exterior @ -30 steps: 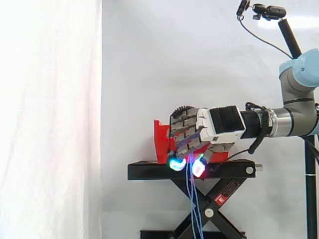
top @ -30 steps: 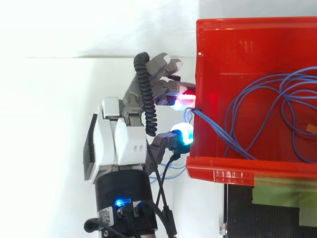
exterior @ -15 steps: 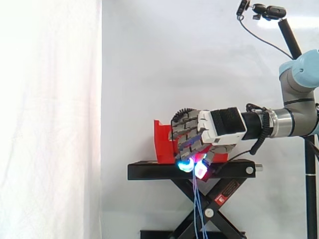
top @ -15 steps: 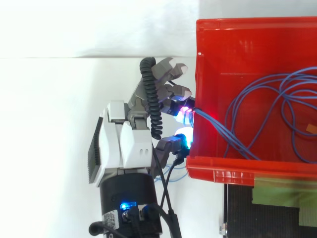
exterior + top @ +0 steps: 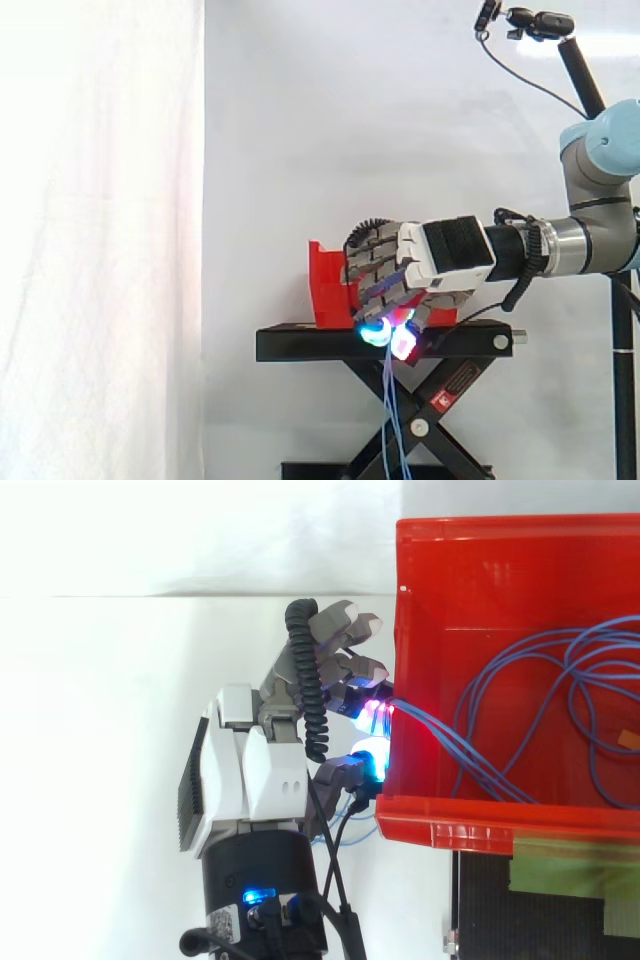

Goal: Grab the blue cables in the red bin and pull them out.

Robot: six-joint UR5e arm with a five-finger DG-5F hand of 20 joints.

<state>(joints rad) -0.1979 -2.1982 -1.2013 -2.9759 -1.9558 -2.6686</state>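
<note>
At the centre of the side view the pale grey and white robot hand (image 5: 440, 262) reaches in from the right, its fingers curled downward in front of the red plastic bin (image 5: 470, 570). The glowing fingertips (image 5: 375, 333) are closed narrowly, and thin blue cable strands (image 5: 393, 410) hang from between them toward the bottom of the frame, past the black scissor-lift stand (image 5: 300, 343).

In the top view the hand sits left of centre, with its thumb and fingers pinching those strands just outside the bin's left wall. From the pinch the strands run straight over the wall and fan into loose loops that fill the right half of the bin. Most of the cable is therefore inside, but a long length is out.

The pinch looks small and takes in just a few strands, so I judge slipping to be the main risk if the pull is quick. The loops overlap each other and could knot or catch on the wall's edge. In that case the pull would drag the light bin toward the left edge of the stand, or tip it
</note>
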